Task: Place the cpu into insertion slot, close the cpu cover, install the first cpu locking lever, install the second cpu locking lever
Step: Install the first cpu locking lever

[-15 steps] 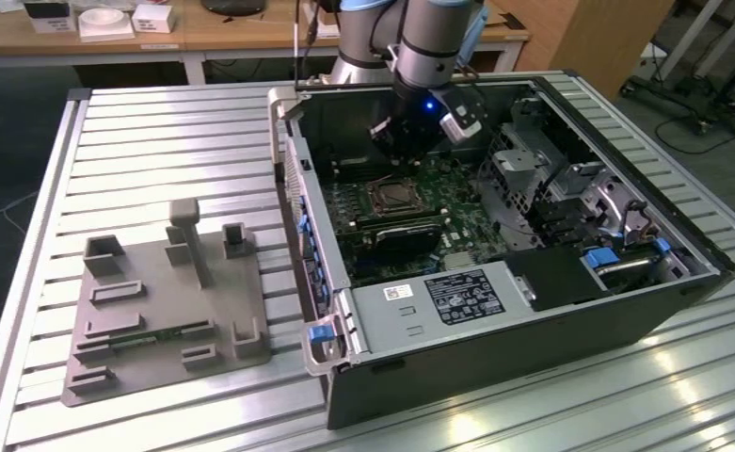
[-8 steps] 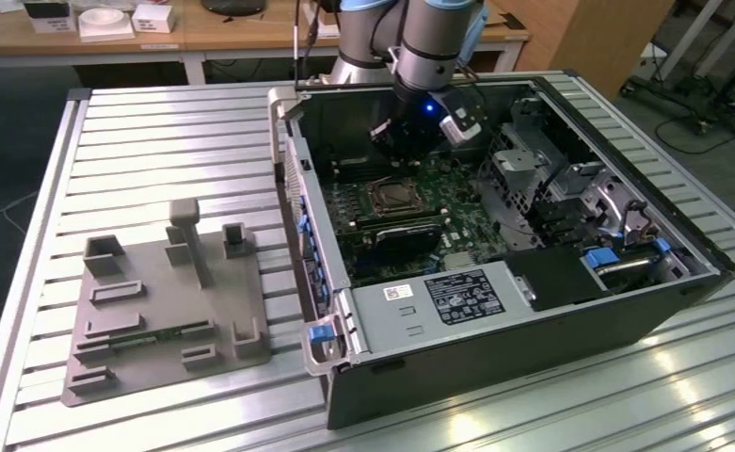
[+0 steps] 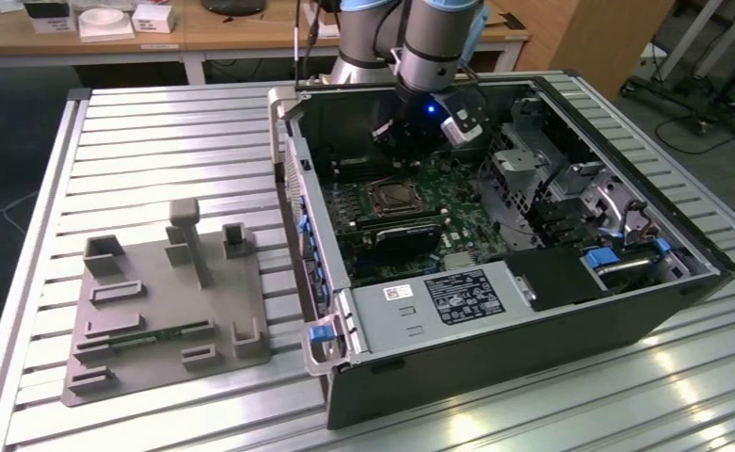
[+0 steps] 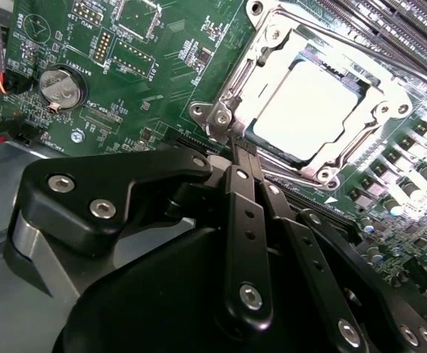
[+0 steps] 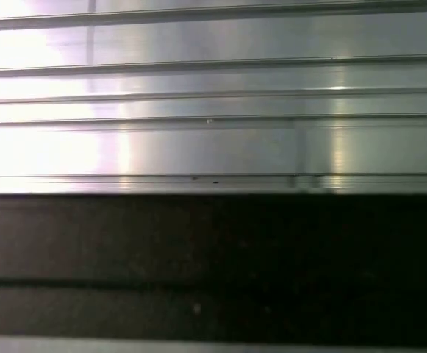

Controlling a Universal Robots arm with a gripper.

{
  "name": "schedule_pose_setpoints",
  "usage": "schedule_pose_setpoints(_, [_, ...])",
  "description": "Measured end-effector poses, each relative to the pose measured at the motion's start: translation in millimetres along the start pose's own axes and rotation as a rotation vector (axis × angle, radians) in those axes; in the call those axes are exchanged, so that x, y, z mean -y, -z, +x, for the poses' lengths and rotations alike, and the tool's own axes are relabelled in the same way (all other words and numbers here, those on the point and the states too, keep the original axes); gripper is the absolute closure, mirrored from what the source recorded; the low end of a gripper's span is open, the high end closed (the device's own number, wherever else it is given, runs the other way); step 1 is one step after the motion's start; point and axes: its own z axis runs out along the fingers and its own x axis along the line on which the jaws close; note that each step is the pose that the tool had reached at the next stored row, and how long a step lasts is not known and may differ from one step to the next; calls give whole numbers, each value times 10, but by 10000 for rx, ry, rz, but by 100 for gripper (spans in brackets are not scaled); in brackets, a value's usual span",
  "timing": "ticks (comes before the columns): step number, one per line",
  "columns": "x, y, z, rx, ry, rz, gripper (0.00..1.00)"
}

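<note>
Ribbed metal counter point(image 3: 153, 122) carries an open computer case point(image 3: 531, 353), and we see the arm point(image 3: 437, 38) reach into it. On the green board point(image 4: 147, 88) the cpu point(image 4: 309, 103) lies flat in its socket, silver top up, edges square with the frame. We find the cpu cover point(image 4: 272, 51) lying flat around it. Our gripper point(image 4: 237, 143) has its fingers together, tips just beside the socket's corner

Space above the cpu cover point(image 4: 378, 99) lies open; drive cage point(image 3: 524, 160) (the exterior view's right) stands clear of it.
</note>
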Motion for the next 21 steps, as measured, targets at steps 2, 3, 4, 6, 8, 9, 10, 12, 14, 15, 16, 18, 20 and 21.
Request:
schedule_pose_setpoints(2, [0,-6,0,0,-57,1,90])
schedule_pose_setpoints(3, [0,-9,0,-1,-82,1,90])
schedule_pose_setpoints(4, [0,-12,-1,-2,-90,0,90])
schedule_pose_setpoints(6, [0,-19,-1,-10,-91,0,90])
schedule_pose_setpoints(8, [1,-24,0,-20,-92,1,90])
schedule_pose_setpoints(9, [1,-26,-1,-25,-92,1,90])
schedule_pose_setpoints(10, [1,-27,-1,-30,-92,3,90])
schedule_pose_setpoints(12, [0,-29,-1,-32,-92,1,90])
schedule_pose_setpoints(14, [1,-29,-1,-32,-92,1,90])
schedule_pose_setpoints(15, [0,-30,-1,-32,-92,6,90])
schedule_pose_setpoints(16, [0,-30,-1,-32,-91,14,90])
schedule_pose_setpoints(18, [1,-30,-1,-31,-91,19,90])
schedule_pose_setpoints(20, [0,-29,-1,-32,-92,28,90])
schedule_pose_setpoints(21, [0,-29,-1,-32,-92,28,90])
